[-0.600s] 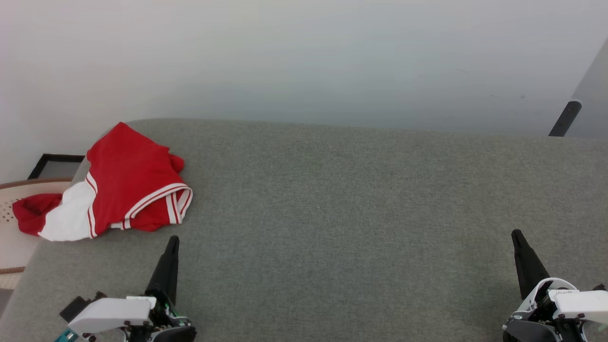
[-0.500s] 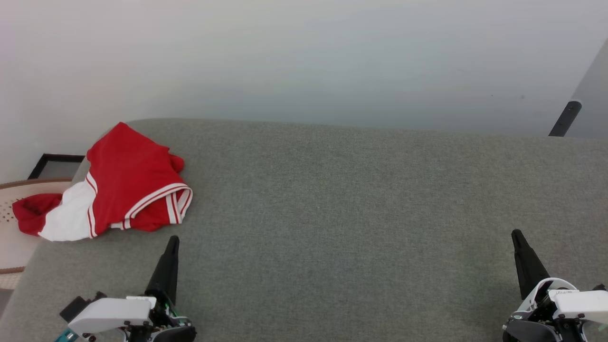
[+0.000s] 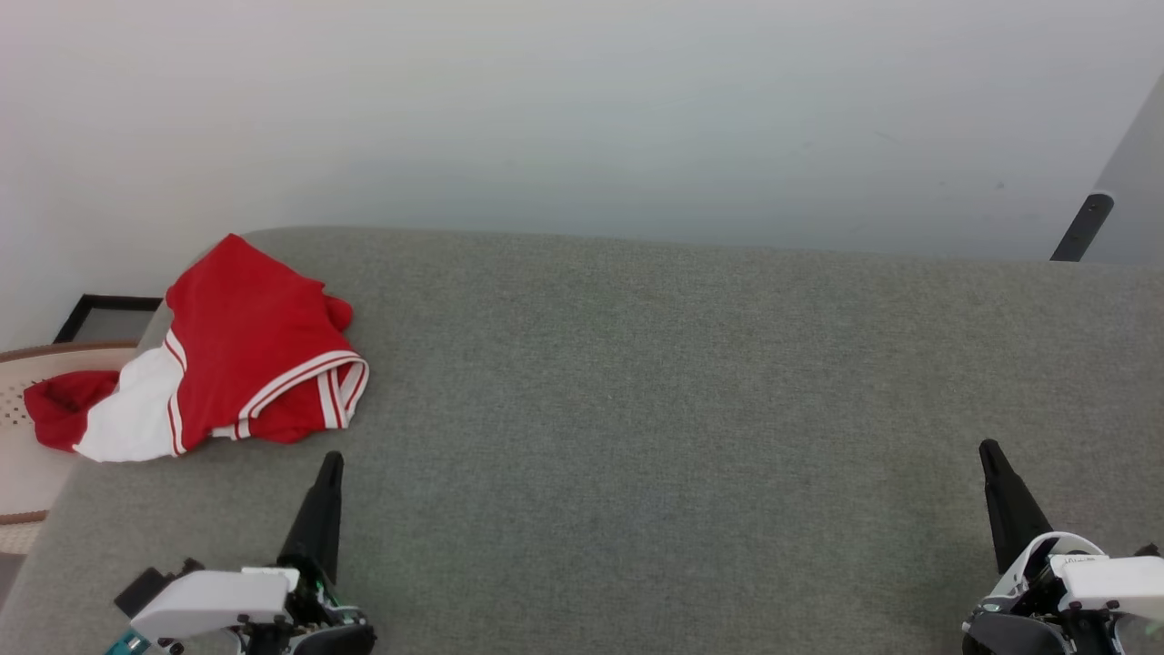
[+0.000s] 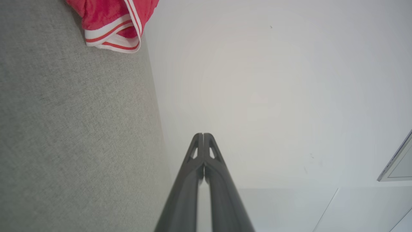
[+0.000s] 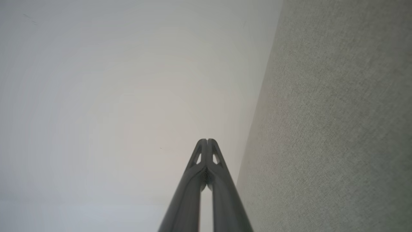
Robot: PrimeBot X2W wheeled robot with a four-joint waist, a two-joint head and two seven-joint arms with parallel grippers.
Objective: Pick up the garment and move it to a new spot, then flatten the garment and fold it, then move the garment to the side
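Two claws, both pinched tight and both empty. That's the picture right now. My left claw [image 3: 331, 460] has its dark fingers pressed tip to tip with nothing between them, and my right claw [image 3: 988, 448] is the same, closed on air, far across the bare grey worktop [image 3: 682, 409].

What's changed in the last half second? Nothing at all! Neither claw has budged and the cloth lies exactly as it did. So I'd say the task hasn't started: the pick-up is not yet begun.

Just ahead of my left claw and a touch to its outer side is the garment [image 3: 259, 341], a crumpled red heap with a white panel. Its striped trim is the part closest to my fingertips, near but not touching. It is well apart from my right claw.

The garment's outer end spills past the worktop's edge, over a pale perforated basket [image 3: 16, 405]. I can't tell whether the plain red lump there belongs to it.

My read is that the left claw is the one for this job, and it must open before it reaches in. Beyond everything is a plain pale wall [image 3: 582, 109].
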